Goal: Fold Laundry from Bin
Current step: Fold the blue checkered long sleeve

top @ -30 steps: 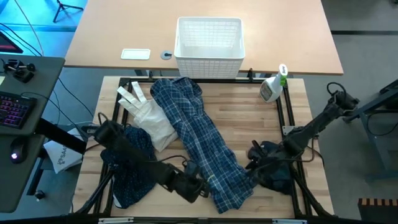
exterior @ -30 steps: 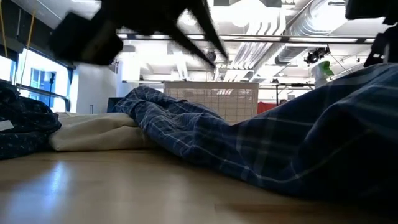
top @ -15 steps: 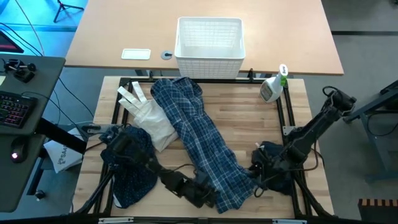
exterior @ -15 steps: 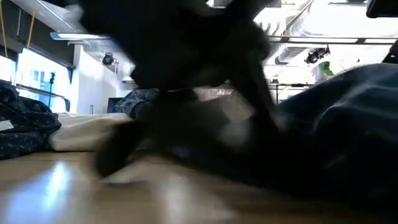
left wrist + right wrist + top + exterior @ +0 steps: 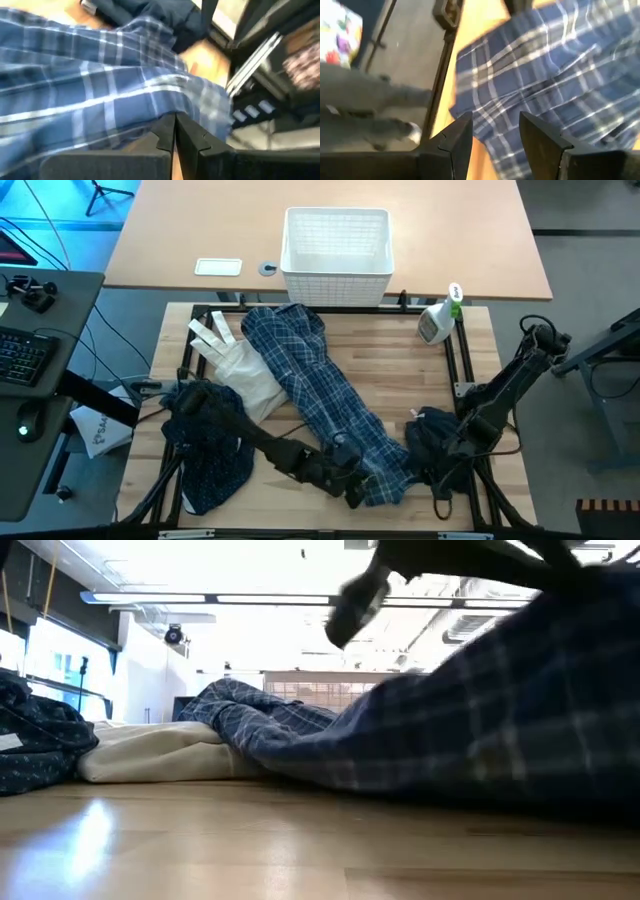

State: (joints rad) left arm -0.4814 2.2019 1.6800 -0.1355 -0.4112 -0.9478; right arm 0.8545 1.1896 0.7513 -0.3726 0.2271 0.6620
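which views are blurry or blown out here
Low view: ceiling lights overexposed, the plaid shirt soft up close, glare on the table. Left wrist view: the shirt is motion-smeared. Right wrist view: background blurred. High view: sharp, evenly lit.

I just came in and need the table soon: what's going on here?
The robot is sorting laundry to fold. Its left gripper is shut at the near end of the blue plaid shirt, which lies stretched across the table. The right gripper, fingers apart, hovers at that same end by a dark navy piece. The white bin sits empty at the back.
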